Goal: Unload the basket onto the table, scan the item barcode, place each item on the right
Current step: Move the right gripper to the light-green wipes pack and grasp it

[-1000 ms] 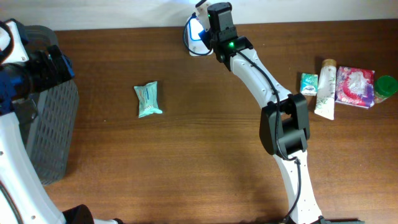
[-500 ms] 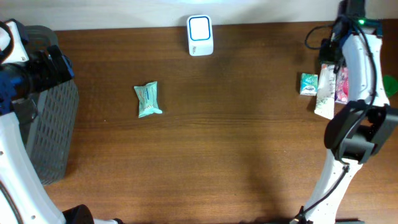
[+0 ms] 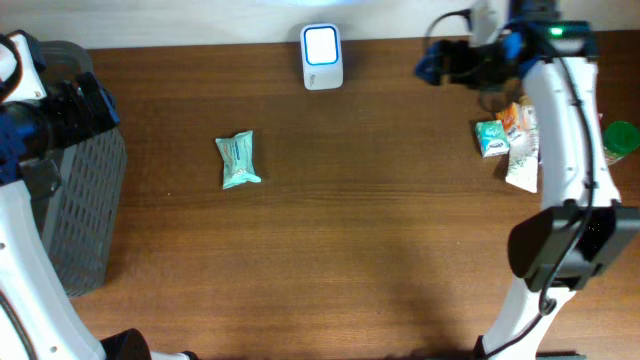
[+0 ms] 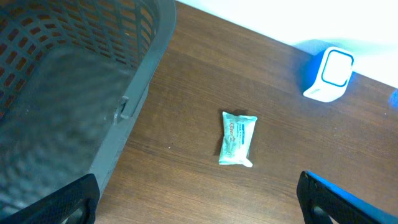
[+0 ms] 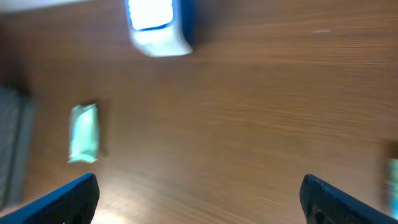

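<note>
**Overhead.** The barcode scanner stands at the top centre of the frame with nothing in front of it. A teal packet lies flat on the wooden table, left of centre and well apart from the scanner. At the right edge is a pile of items: a small teal pack, a white tube and something green. The right gripper hangs at the upper right, between the scanner and the pile, touching neither. The left gripper sits at the left edge over the grey basket. I judge that no scan is in hand. No item is held or presented, so a pickup, the carry to the scanner and the scan itself are all left.

**Left wrist.** This view shows what the overhead does not: the two finger ends sit in the bottom corners, spread wide with nothing between them. The basket wall fills the left, the packet lies at centre and the scanner is at the upper right.

**Right wrist.** The picture is blurred. The fingers are again spread wide and empty in the bottom corners. The scanner sits at the top and the packet at the left. The pile is barely in view at the right edge.
</note>
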Controlling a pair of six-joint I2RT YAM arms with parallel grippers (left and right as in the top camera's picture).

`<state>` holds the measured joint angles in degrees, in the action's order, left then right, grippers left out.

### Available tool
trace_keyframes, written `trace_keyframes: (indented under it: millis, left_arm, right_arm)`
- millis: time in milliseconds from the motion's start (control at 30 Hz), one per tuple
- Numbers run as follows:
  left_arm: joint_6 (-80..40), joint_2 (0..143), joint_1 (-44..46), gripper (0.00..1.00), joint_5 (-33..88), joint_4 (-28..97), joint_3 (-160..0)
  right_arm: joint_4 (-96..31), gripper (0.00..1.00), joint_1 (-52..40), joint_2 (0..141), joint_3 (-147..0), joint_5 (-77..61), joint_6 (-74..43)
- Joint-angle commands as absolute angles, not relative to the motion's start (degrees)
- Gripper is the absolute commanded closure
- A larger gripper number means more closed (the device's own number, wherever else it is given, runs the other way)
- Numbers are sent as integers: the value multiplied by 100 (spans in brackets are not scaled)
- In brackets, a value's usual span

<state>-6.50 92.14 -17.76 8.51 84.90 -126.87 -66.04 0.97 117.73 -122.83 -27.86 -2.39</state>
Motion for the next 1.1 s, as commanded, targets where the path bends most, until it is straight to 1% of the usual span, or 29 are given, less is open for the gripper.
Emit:
trace_keyframes:
  millis: [0, 100, 167, 233, 300, 367, 433, 533, 567, 600, 633, 800, 833, 867, 900, 933, 967, 1067]
  left_arm:
    - [-676, 9142, -1765, 1, 851, 8497, -12744]
    - [-676, 9142, -1765, 1, 851, 8495, -12744]
    - [-676, 9142, -1765, 1, 851, 8495, -12744]
    - [-676, 9142, -1765, 1, 851, 8495, -12744]
    - [-676, 9142, -1765, 1, 851, 8497, -12744]
    - [-676, 9142, -1765, 1, 851, 8495, -12744]
    - [-676, 9142, -1765, 1, 851, 8495, -12744]
    - [-676, 9142, -1765, 1, 851, 8495, -12744]
    - [-676, 9142, -1765, 1, 851, 8495, -12744]
    - [-676, 9142, -1765, 1, 851, 8497, -12744]
    - [-676, 9142, -1765, 1, 851, 8495, -12744]
    - [-676, 9142, -1765, 1, 851, 8495, -12744]
    - [-676, 9142, -1765, 1, 851, 8495, -12744]
    - [-676, 9142, -1765, 1, 851, 8495, -12744]
    - [-676, 9142, -1765, 1, 851, 8495, -12744]
    - [-676, 9142, -1765, 1, 851, 8495, -12744]
    - [-676, 9142, -1765, 1, 851, 8495, -12744]
    - [-676, 9142, -1765, 1, 851, 8497, -12744]
  right_arm:
    - [-6233, 1, -676, 11990, -12293, -3105, -246]
    - [-5824, 1, -1566, 12317, -12293, -3105, -270]
    - [-5417, 1, -2215, 12564, -12293, -3083, -504]
    - [-5094, 1, -2685, 12801, -12293, -2952, -506]
    - [-4772, 1, -3312, 13257, -12293, -1892, -1225]
    - [-4451, 1, -3590, 13576, -12291, -1728, -1308]
    - [-3983, 1, -3795, 13968, -12291, -1708, -1940]
    - [-3653, 0, -3933, 14313, -12291, -1704, -1981]
    - [-3586, 7, -3951, 14396, -12289, -1702, -1981]
    - [-3533, 26, -3977, 14473, -12289, -1664, -1981]
    - [-3529, 30, -4005, 14512, -12289, -1503, -1981]
    - [-3529, 32, -4112, 14514, -12289, -1232, -1481]
    - [-3522, 36, -4125, 14514, -12289, -1210, -1481]
    - [-3522, 49, -4145, 14514, -12289, -1190, -1479]
    - [-3562, 54, -4163, 14514, -12289, -1037, -1481]
    - [-3758, 62, -4174, 14514, -12289, -578, -1485]
    - [-3986, 64, -4158, 14512, -12289, -342, -1509]
    - [-5175, 62, -4010, 14296, -12291, -102, -1509]
